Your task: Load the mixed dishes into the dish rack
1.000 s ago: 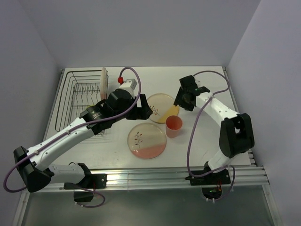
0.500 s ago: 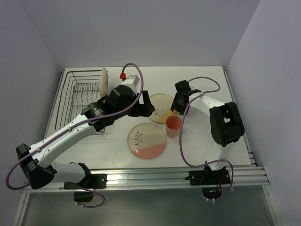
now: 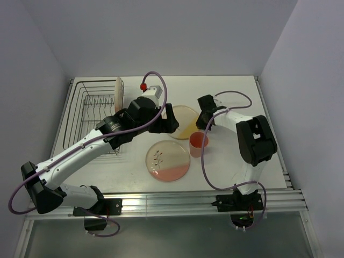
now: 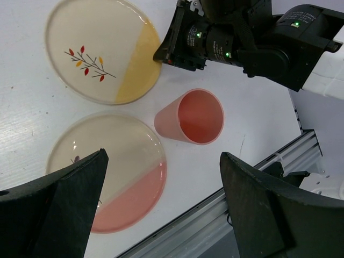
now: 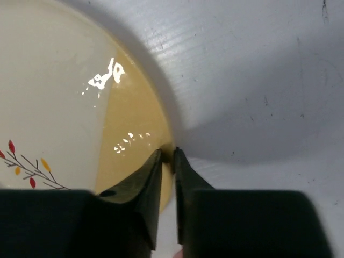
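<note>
The right gripper (image 5: 167, 159) pinches the yellow-edged plate (image 4: 102, 56) by its rim, beside the salmon-pink cup (image 4: 191, 117), probably to lift it; the left gripper (image 4: 161, 215) hovers spread wide.

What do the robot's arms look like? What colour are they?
Both arms are white tubes with chunky black joints. A thin purple cable loops along each arm. The left arm has a small red cap near its wrist. The right gripper has narrow black fingers; the left gripper has broad black ones. Tiny green lights glow on the right wrist.
</note>
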Controlling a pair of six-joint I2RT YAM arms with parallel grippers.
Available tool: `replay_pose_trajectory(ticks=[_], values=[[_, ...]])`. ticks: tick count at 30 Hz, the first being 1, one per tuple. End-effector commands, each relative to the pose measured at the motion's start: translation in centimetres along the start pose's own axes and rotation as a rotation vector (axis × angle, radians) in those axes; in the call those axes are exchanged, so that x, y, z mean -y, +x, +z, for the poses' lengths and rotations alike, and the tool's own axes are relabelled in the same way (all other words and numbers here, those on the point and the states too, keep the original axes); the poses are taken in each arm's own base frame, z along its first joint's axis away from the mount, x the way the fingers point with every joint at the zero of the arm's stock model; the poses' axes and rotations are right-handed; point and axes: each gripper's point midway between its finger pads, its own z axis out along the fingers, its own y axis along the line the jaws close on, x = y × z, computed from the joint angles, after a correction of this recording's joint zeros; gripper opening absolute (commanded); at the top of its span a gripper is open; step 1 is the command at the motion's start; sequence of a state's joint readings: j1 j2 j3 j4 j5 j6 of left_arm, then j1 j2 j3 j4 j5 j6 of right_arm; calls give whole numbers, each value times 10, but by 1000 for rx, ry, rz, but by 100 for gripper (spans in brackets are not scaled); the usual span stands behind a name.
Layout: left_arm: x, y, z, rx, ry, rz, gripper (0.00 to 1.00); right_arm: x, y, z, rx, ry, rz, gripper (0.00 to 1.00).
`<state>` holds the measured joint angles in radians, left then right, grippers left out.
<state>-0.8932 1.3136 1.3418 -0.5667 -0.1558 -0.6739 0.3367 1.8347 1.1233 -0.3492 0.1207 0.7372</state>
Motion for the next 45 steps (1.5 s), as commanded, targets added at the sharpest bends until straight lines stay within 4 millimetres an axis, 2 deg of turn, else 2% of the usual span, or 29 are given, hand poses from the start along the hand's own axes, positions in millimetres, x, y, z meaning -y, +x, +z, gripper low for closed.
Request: replay_pose_trajectory(ticks=[1, 3, 7, 9, 10, 13, 14, 16, 17, 18, 20, 21, 23, 29, 35, 39, 45], values=[[6, -10, -10, 42, 23, 7, 92, 13, 22, 17, -3, 69, 4, 13], [4, -10, -10, 44, 17, 12, 92, 16, 26, 20, -1, 87, 8, 0], [-1, -5, -3, 30, 1, 49, 93, 14, 23, 12, 12, 89, 5, 0], [-4, -2, 4, 24, -14, 60, 93, 6, 15, 4, 11, 74, -3, 0], [-5, -1, 7, 23, -18, 73, 93, -6, 6, -2, 20, 44, -2, 0], [-13, 2, 17, 23, -48, 122, 93, -19, -1, -13, -12, 16, -22, 0], [-16, 3, 19, 26, -57, 140, 94, -30, -9, -17, -5, -8, -27, 0], [-28, 9, 24, 26, -95, 194, 95, -35, -11, -22, -35, -14, -38, 0], [-28, 8, 27, 44, -92, 215, 95, -43, -16, -24, -35, -31, -45, 0], [-36, 16, 30, 36, -106, 238, 95, -45, -18, -25, -42, -35, -44, 0], [-40, 11, 29, 91, -116, 299, 96, -52, -22, -31, -53, -58, -56, 0], [-48, 19, 29, 96, -127, 326, 96, -53, -23, -32, -55, -62, -56, 0], [-55, 18, 29, 136, -141, 395, 97, -60, -25, -36, -76, -89, -62, 0], [-64, 16, 34, 252, -138, 557, 98, -73, -28, -44, -116, -123, -84, 0], [-63, 26, 66, 211, -168, 704, 98, -78, -24, -48, -163, -158, -88, 0], [-64, 41, 89, 172, -146, 786, 99, -79, -22, -52, -181, -176, -86, 0], [-69, 55, 110, 146, -143, 842, 99, -82, -19, -54, -217, -208, -77, 0]])
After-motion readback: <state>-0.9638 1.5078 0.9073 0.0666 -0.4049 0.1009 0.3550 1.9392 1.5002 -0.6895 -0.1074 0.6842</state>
